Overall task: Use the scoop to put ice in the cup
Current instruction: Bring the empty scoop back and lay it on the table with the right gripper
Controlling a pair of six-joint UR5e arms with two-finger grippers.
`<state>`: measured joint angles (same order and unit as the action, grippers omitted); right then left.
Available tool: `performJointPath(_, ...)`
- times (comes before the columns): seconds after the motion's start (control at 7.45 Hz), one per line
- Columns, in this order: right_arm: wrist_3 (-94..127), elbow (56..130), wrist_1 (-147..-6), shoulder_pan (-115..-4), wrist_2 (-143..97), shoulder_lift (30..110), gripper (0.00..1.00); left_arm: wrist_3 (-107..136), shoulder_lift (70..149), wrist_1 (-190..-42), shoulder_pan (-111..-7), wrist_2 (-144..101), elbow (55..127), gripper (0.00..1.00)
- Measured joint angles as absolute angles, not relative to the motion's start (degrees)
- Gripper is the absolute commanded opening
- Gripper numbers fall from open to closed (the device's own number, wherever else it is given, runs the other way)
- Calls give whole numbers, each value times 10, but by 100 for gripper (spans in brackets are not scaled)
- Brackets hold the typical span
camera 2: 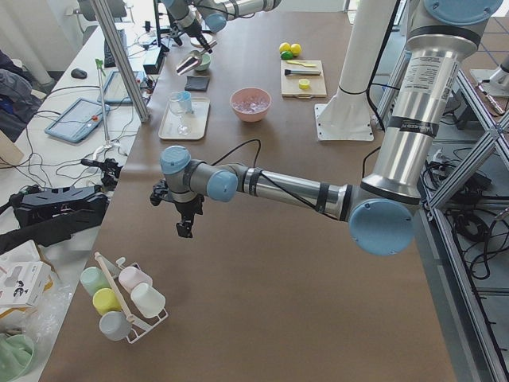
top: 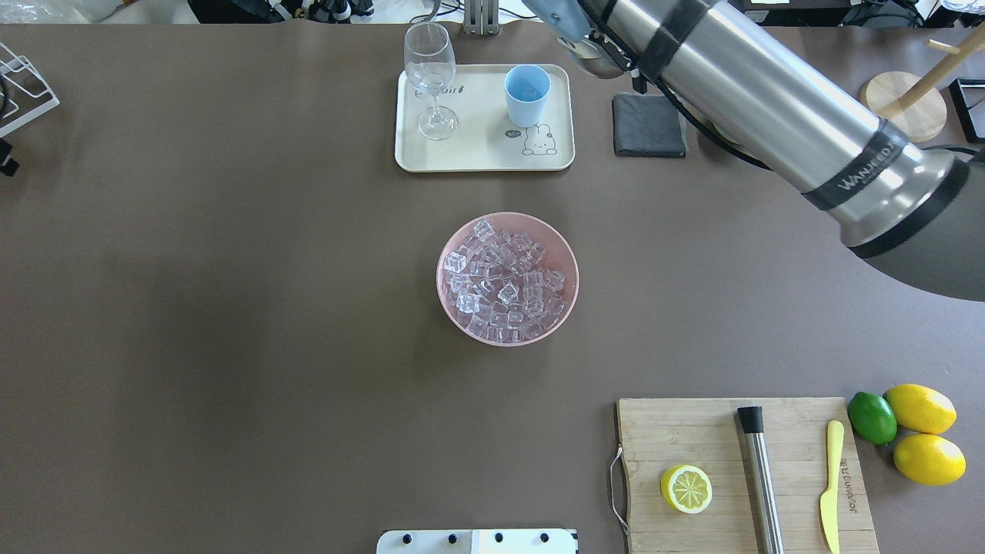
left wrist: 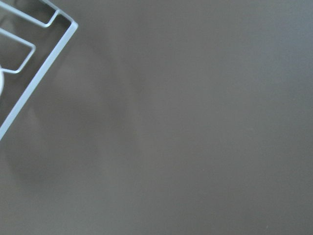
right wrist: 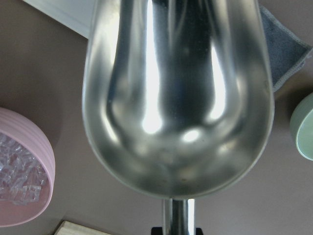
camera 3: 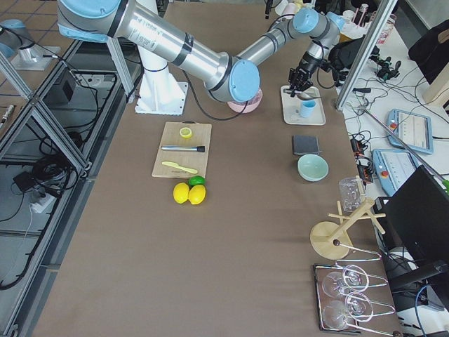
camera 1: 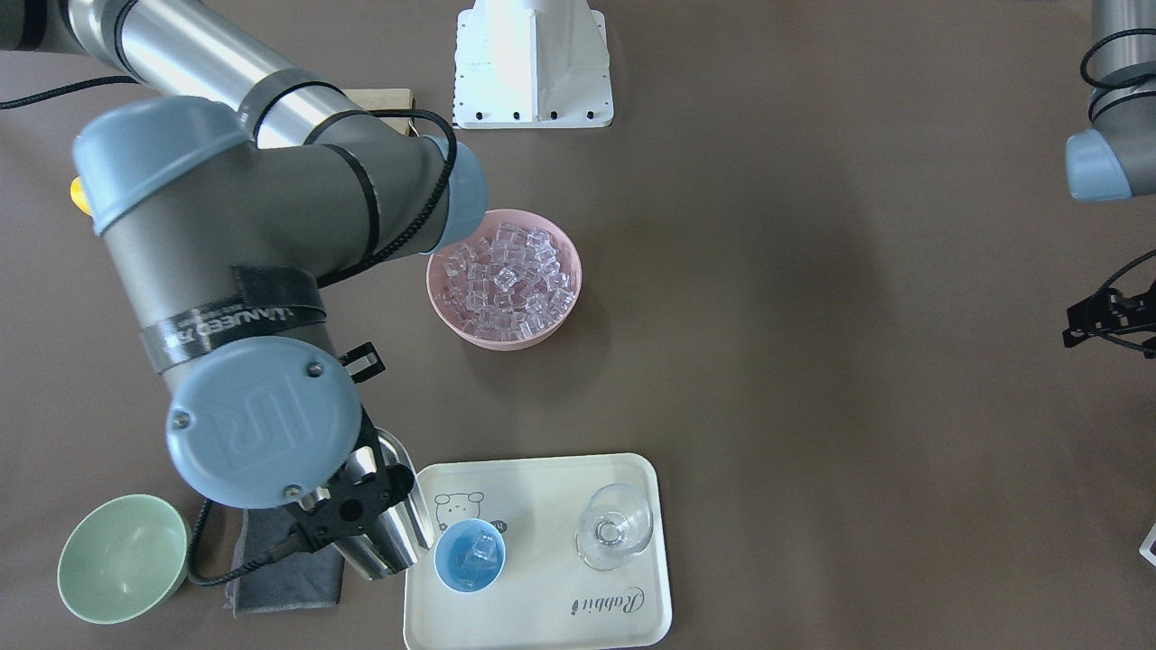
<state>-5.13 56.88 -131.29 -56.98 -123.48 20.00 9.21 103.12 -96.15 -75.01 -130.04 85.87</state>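
The table [camera 1: 768,361] carries a cream tray [camera 1: 542,596] and, near its centre and well apart from the tray, a pink bowl [camera 1: 506,341] heaped with ice [camera 1: 506,280]. The right hand [camera 1: 357,506] is clamped on the handle of the scoop [camera 1: 402,528], which hangs empty just beside the tray edge. The cup [camera 1: 447,569] stands upright on the tray, near the scoop, and contains ice. The left hand [camera 2: 184,225] hangs above the table's far left end; its finger position cannot be determined.

Cup [camera 1: 445,560] and glass [camera 1: 614,526] share the tray [camera 1: 542,600] — scoop [camera 1: 397,539] right at the tray's edge beside the cup (cloth [camera 1: 280,578] on its other side), bowl [camera 1: 432,291] of ice [camera 1: 506,280] mid-table.
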Motion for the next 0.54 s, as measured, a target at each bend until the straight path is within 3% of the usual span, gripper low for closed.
performJointPath(0.27,57,714,-1314,-582,-1261,294,0,93,957,-950,-787,-1306,930,97)
performJointPath(0.54,147,887,-1312,-583,-1288,431,0,93,910,-948,-826,-1327,957,97)
